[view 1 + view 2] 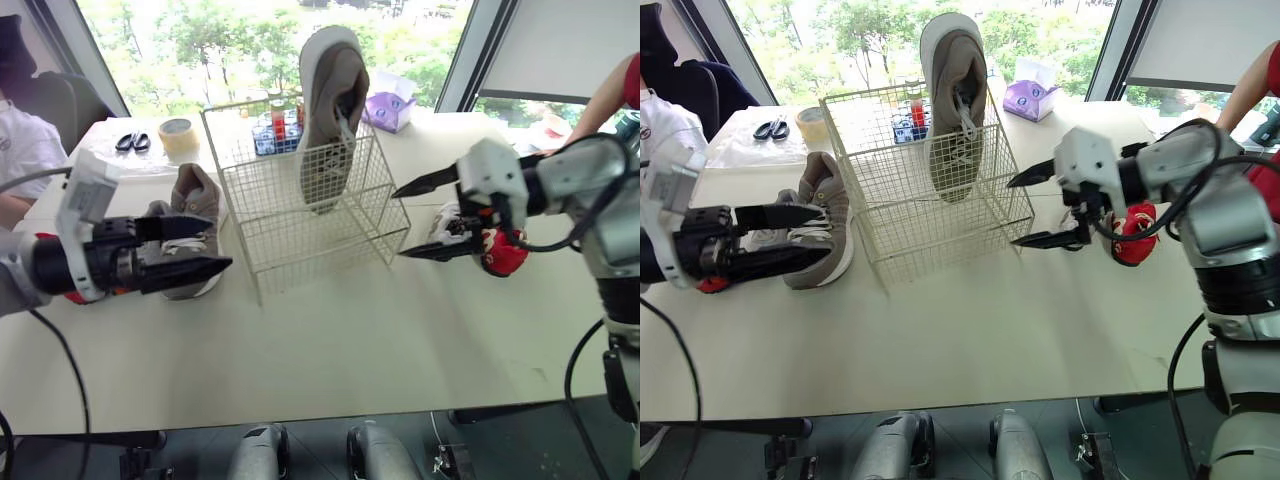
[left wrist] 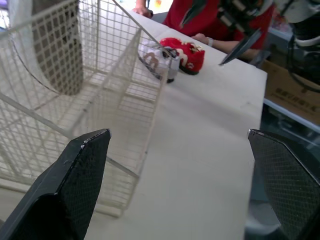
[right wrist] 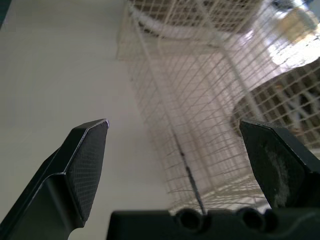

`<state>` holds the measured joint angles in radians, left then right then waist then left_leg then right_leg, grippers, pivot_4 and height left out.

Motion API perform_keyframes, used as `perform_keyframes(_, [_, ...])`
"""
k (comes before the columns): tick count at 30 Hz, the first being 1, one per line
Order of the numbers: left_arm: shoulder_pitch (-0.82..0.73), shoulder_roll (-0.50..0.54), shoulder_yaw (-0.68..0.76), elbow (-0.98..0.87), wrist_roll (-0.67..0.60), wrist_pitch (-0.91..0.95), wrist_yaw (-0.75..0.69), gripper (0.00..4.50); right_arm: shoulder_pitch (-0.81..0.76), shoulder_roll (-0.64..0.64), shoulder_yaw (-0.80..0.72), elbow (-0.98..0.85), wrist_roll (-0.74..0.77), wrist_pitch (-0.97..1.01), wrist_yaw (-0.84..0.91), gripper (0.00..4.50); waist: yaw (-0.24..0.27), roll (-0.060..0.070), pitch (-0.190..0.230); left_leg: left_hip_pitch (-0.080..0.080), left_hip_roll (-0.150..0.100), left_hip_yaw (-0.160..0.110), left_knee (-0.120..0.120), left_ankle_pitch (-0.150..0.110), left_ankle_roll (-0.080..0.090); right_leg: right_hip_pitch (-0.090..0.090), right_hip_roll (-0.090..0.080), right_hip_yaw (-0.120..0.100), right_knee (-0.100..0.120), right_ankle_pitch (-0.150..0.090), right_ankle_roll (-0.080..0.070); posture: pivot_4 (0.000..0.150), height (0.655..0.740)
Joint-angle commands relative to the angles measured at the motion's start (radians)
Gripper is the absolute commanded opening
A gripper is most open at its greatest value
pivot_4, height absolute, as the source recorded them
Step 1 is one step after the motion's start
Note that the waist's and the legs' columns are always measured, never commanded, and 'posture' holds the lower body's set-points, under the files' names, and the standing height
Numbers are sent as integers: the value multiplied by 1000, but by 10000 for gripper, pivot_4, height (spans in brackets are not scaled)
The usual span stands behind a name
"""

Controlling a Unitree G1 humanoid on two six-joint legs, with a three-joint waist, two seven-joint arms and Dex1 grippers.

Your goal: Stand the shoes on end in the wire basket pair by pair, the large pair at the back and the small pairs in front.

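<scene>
The white wire basket (image 1: pixel 300 245) stands mid-table. One large grey-brown shoe (image 1: pixel 330 110) stands on end at its back, toe down and sole facing away. Its mate (image 1: pixel 820 215) lies on the table just left of the basket. My left gripper (image 1: pixel 222 243) hovers open over that shoe, pointing at the basket with nothing between its fingers. To the basket's right, my right gripper (image 1: pixel 397 224) is open and empty, tips close to the basket's right wall. Behind it lie a small red shoe (image 2: pixel 187 52) and a small white-grey shoe (image 2: pixel 157 57).
At the back of the table are a tape roll (image 1: pixel 178 135), scissors (image 1: pixel 132 141), a purple tissue box (image 1: pixel 388 108) and a caddy of red and blue items (image 1: pixel 272 130). A person (image 1: pixel 20 150) sits far left; a person's arm (image 1: pixel 605 95) reaches in at the right.
</scene>
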<state>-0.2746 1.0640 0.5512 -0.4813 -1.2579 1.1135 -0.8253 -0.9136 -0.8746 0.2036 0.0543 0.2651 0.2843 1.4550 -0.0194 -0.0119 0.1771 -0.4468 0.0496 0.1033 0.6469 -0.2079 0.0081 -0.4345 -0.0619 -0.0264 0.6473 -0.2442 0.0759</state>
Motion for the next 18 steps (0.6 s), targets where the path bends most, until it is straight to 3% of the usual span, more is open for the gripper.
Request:
perform_keyframes(1, [62, 22, 55, -103, -41, 5, 13, 45000, -79, 51, 49, 121, -82, -124, 23, 44856, 0, 0, 0, 0, 0, 0, 0, 0, 0, 0, 0, 0, 0, 0, 0, 1500, 7351])
perform_keyframes(7, [163, -1, 105, -175, -90, -22, 91, 45000, -185, 146, 144, 392, -216, -287, 59, 44856, 8, 0, 0, 0, -1, -1, 1, 0, 0, 1, -1, 0, 0, 0, -1, 1500, 7351])
perform_keyframes(8, [168, -5, 105, -180, -96, -30, 106, 45000, -191, 156, 160, 427, -237, -314, 66, 42468, 8, 0, 0, 0, -1, -1, 1, 0, 0, 1, -1, 0, 0, 0, -1, 1500, 7351])
perform_keyframes(10, [177, -8, 105, -189, -109, -43, 132, 45000, -191, 163, 180, 462, -259, -333, 103, 36426, 7, 0, 0, 1, -1, -1, 1, 0, 0, 2, -1, -1, -1, 0, -1, 1500, 7351])
perform_keyframes(17, [215, -6, 114, -201, -137, -77, 188, 45000, -161, 179, 190, 441, -313, -315, 85, 466, 8, 0, 0, 1, -1, -1, 0, 0, -1, 2, -2, -1, -1, 0, -1, 1500, 7351])
perform_keyframes(18, [217, -6, 110, -203, -138, -83, 194, 45000, -156, 183, 184, 425, -320, -298, 62, 122, 7, 0, 0, 2, -1, -1, 0, 0, -1, 3, -2, -1, -1, 0, -1, 1500, 7351])
